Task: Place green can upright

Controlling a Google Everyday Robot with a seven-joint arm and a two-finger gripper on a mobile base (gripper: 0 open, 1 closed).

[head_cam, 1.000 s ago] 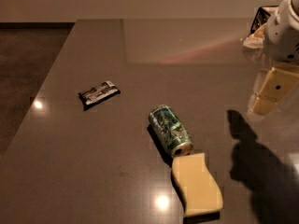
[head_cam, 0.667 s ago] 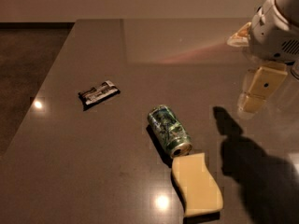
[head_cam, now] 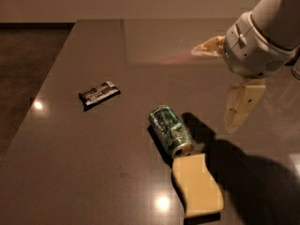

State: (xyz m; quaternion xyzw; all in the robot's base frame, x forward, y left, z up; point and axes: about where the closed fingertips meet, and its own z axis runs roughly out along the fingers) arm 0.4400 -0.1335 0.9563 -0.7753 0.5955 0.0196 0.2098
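Jaws spread, empty — gripper (head_cam: 212, 89) hovering right of green can (head_cam: 170, 130), lying sideways on tabletop (head_cam: 70, 172) — silver end by yellow sponge (head_cam: 197, 185).

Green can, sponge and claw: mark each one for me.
green can (head_cam: 169, 130), camera view, middle of its side.
sponge (head_cam: 197, 185), camera view, middle of its top face.
claw (head_cam: 211, 89), camera view, midway between its fingertips, to the can's upper right.

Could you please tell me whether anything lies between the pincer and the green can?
Nothing visible does: the pincer hangs right of the green can, above the table. The yellow sponge lies at the can's near end.
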